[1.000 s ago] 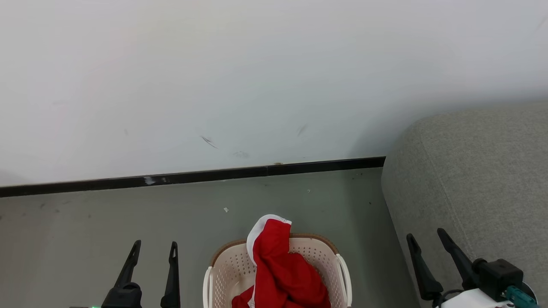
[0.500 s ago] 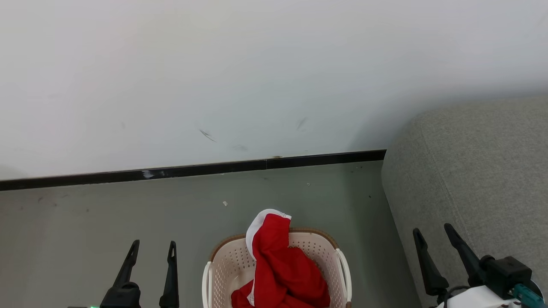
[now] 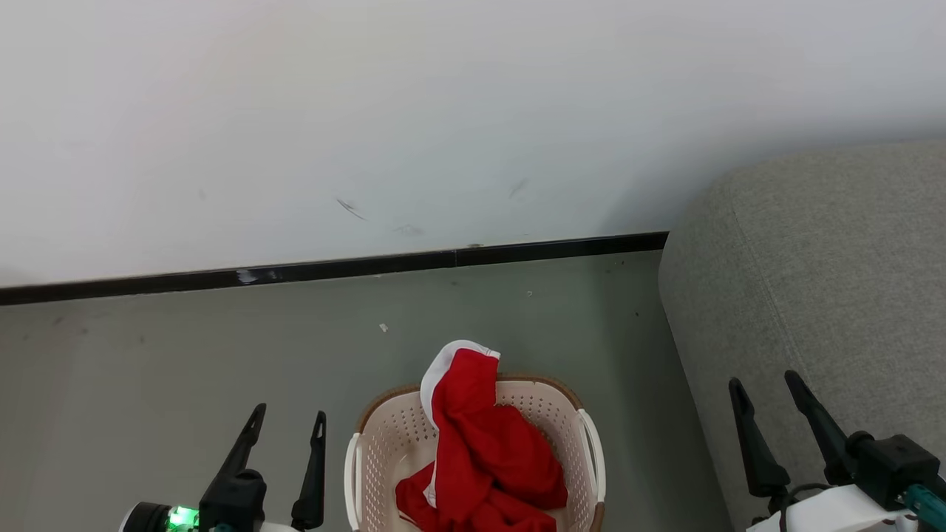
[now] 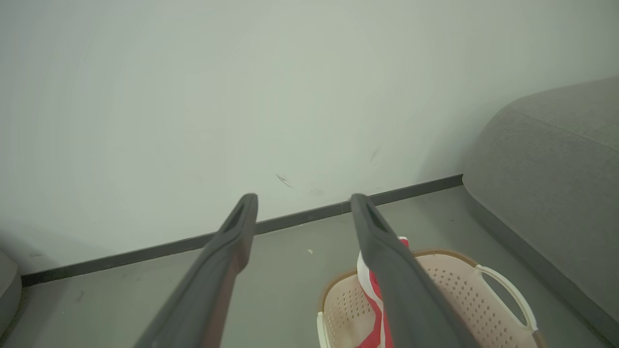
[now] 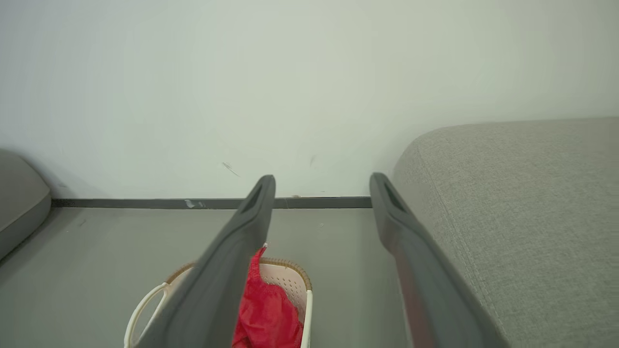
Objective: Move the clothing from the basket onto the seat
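The red clothing (image 3: 484,451) with a white trim band lies heaped in the cream basket (image 3: 380,451) on the floor at the bottom centre of the head view, one end draped up over the far rim. The grey seat (image 3: 820,295) stands to the right of the basket. My left gripper (image 3: 288,417) hangs open to the left of the basket, empty. My right gripper (image 3: 765,391) is open over the seat's near corner, empty. The left wrist view shows the basket (image 4: 454,290) and the clothing (image 4: 375,295) past the right finger. The right wrist view shows the clothing (image 5: 266,309), the basket (image 5: 290,270) and the seat (image 5: 522,203).
A white wall (image 3: 443,111) with a black skirting strip (image 3: 369,267) runs behind the basket. Grey floor (image 3: 148,384) lies between the wall and me. Another grey cushion edge (image 5: 19,203) shows at the far left of the right wrist view.
The head camera has tilted down, so wall, skirting and basket sit higher in the picture. Both grippers stay open; the left one shows more of its wrist, with a green light.
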Controlling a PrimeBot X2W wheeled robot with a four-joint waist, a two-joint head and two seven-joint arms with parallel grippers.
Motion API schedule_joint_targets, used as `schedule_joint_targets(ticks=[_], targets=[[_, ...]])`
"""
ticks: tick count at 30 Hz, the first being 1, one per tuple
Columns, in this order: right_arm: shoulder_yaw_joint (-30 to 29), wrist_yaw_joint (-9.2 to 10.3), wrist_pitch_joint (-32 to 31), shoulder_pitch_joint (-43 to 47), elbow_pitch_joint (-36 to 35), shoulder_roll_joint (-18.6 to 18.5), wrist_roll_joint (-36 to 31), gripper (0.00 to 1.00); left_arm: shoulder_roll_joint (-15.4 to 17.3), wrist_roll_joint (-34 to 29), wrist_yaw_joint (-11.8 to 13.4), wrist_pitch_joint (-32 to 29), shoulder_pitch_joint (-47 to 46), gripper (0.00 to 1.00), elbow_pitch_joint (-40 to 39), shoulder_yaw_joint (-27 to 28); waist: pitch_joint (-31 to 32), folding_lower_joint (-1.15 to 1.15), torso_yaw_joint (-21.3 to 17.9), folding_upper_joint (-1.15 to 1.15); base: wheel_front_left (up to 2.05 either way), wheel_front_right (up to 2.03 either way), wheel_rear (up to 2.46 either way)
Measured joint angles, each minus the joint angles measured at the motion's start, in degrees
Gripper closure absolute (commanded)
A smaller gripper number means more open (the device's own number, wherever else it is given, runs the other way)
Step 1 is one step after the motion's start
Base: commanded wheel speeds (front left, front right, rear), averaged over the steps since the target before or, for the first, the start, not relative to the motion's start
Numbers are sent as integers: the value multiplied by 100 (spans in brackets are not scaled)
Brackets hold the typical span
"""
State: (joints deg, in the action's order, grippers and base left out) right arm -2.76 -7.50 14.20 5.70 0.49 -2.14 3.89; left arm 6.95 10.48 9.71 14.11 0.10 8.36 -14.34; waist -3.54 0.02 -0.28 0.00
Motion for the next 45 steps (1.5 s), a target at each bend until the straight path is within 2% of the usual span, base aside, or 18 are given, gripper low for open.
schedule_joint_targets(ticks=[12,27,45], targets=[[-246,0,1,-39,-388,4,-66,0,-211,-49,-332,-43,-724,0,812,-420,-453,0,-115,0,0,0,0],[-336,0,24,-502,-762,4,-29,0,-377,37,-383,-33,-1501,0,1871,-489,-1256,0,-383,0,0,0,0],[-256,0,27,-1380,-985,1,220,0,-476,110,-377,9,-2403,0,2693,-509,-2375,0,-860,0,0,0,0]])
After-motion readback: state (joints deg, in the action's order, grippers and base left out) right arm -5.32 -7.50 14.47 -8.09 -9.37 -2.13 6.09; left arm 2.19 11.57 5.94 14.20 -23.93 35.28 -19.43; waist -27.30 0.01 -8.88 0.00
